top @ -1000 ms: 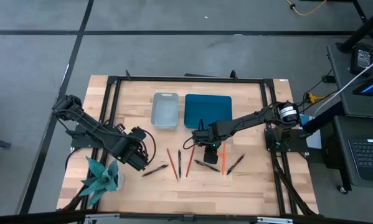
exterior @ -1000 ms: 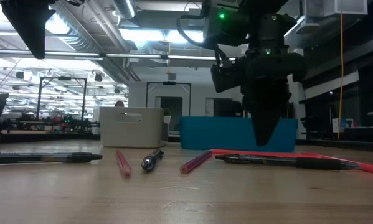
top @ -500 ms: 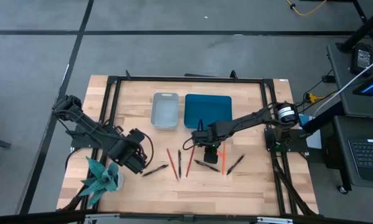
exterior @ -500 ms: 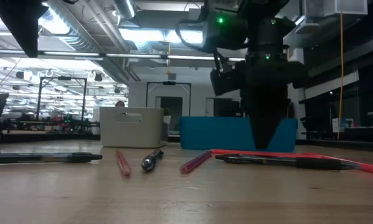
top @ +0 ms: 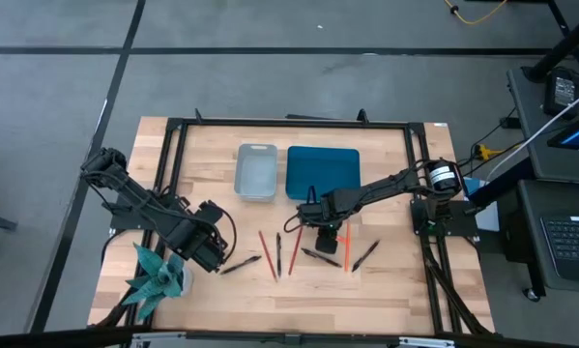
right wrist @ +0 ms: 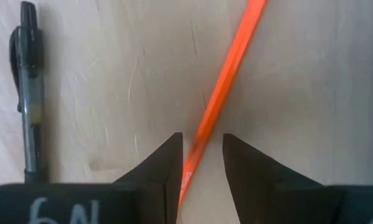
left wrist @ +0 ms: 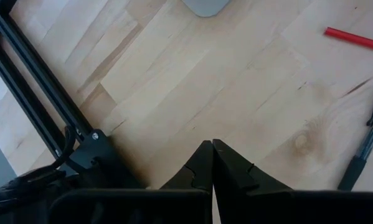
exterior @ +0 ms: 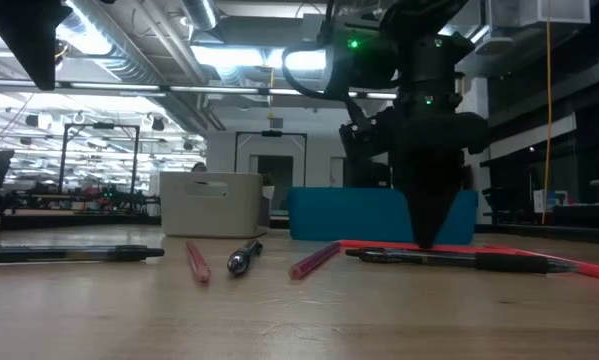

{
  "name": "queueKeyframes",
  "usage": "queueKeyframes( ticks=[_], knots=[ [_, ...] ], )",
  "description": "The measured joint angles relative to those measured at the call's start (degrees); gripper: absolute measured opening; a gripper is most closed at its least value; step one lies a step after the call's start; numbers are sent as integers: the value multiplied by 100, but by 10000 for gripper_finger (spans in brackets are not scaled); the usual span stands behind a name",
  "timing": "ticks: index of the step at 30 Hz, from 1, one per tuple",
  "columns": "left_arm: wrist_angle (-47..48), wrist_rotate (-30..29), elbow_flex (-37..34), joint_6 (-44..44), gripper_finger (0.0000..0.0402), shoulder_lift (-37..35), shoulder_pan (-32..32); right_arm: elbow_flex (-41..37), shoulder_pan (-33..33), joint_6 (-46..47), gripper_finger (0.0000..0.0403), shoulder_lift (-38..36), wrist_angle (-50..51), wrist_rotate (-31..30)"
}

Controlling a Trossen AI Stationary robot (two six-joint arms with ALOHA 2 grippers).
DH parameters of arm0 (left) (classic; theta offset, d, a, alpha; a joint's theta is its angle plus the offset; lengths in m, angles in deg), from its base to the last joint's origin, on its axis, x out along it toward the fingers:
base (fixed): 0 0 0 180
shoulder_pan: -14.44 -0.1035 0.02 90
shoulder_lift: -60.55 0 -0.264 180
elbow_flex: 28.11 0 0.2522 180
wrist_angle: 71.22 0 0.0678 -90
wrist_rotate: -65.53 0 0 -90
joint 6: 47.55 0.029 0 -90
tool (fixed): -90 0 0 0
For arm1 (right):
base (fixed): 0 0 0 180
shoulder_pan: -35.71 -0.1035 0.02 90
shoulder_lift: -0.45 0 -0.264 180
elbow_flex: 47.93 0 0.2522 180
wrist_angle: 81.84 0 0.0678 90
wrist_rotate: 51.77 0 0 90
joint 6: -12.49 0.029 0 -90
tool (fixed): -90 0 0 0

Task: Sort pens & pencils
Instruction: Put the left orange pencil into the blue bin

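The orange-red pencil [right wrist: 226, 87] lies flat on the wooden table [top: 395, 290], its long axis running more left to right in the high view, at a slant, just right of the table's middle. The right gripper [top: 326, 240] stands directly over it with its tips down at the wood; in the right wrist view the pencil passes through the gap between the two dark fingers [right wrist: 161, 168], which stand apart on either side of it and are not yet closed on it. A clear-barrelled black pen [right wrist: 29, 93] lies near the pencil, almost parallel to it. More pens and pencils [top: 277, 254] lie scattered across the front half of the table, most pointing roughly front to back (a few at a slant). Behind them sit a grey bin [top: 256, 171] and a blue tray [top: 323, 170], side by side. The left gripper [left wrist: 211, 163] waits over bare wood at the table's left, its jaws pressed together on nothing. A teal plant-like object [top: 159, 273] stands at the front left corner. The low view looks into a large room with bright ceiling lights and pipework [exterior: 149, 50].
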Motion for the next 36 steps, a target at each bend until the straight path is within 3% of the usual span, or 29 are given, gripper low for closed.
queueKeyframes(
  ticks=[36],
  knots=[
    [-2, -2, 0, 4, 0, 0, 41, 0, 2, 1161, 116, 11, -74, -102]
  ],
)
